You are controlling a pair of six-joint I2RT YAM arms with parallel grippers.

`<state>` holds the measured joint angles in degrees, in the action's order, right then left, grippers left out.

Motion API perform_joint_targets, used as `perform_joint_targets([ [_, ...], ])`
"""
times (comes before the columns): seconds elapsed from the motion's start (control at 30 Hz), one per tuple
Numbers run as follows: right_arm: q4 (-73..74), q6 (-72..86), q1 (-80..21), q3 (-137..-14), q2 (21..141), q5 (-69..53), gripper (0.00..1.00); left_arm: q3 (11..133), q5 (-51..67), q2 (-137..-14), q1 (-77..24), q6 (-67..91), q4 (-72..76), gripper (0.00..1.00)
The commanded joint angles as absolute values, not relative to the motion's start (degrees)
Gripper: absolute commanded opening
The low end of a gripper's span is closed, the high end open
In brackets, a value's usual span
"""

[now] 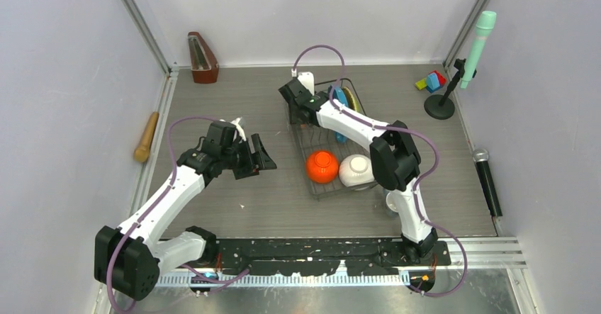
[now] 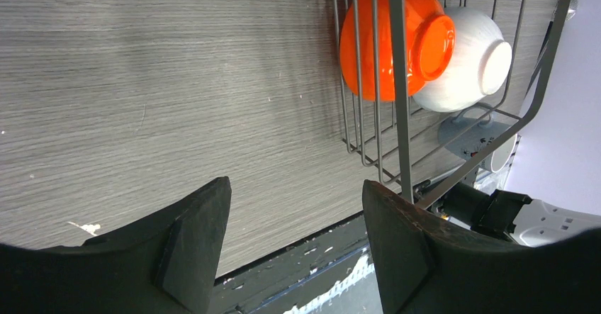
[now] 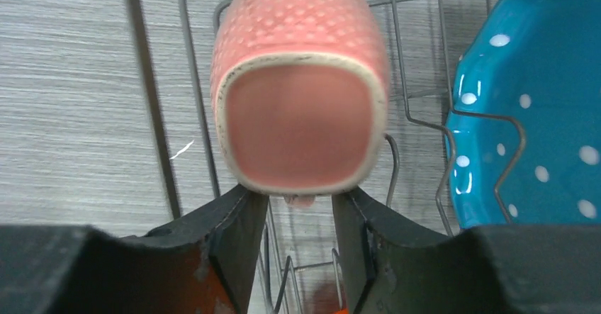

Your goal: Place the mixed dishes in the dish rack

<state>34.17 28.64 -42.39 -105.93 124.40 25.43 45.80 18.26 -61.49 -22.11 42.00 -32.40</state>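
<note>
The dark wire dish rack [image 1: 312, 138] sits mid-table. An orange bowl [image 1: 322, 166] and a white bowl [image 1: 356, 171] lie upside down at its near end; both show in the left wrist view [image 2: 386, 41] [image 2: 471, 59]. A blue plate [image 1: 341, 105] stands between prongs; it is blue with white dots in the right wrist view [image 3: 538, 101]. A pink mug [image 3: 301, 87] lies on its side in the rack's far corner, base towards my right gripper [image 3: 298, 218]. Its fingers are parted just under the base. My left gripper [image 1: 261, 155] is open and empty, left of the rack. A small grey-blue mug [image 1: 392, 200] stands by the rack's near right corner.
A wooden rolling pin [image 1: 147, 137] lies at the left wall. A metronome [image 1: 203, 59] stands at the back left. Coloured toy blocks [image 1: 431, 81] and a stand with a green microphone [image 1: 461, 66] are at the back right. A black microphone [image 1: 487, 179] lies at the right edge.
</note>
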Motion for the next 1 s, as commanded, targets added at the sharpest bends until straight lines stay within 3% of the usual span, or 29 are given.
perform_joint_targets([
  [0.0,34.50,28.41,-42.62,-104.38,121.02,25.39,0.57,45.79,19.42,-61.25,-21.88,42.35,-30.73,0.70],
  [0.2,35.44,28.29,-42.63,-105.20,118.16,23.38,0.64,45.79,19.64,-61.40,-21.88,42.45,-30.58,0.70],
  [0.7,42.15,25.70,-42.63,-110.62,111.06,19.99,0.66,46.12,20.63,-61.68,-21.88,42.06,-29.18,0.71],
  [0.97,49.52,24.90,-42.62,-105.16,98.70,20.14,0.67,45.09,23.54,-64.28,-22.90,44.58,-23.02,0.71],
])
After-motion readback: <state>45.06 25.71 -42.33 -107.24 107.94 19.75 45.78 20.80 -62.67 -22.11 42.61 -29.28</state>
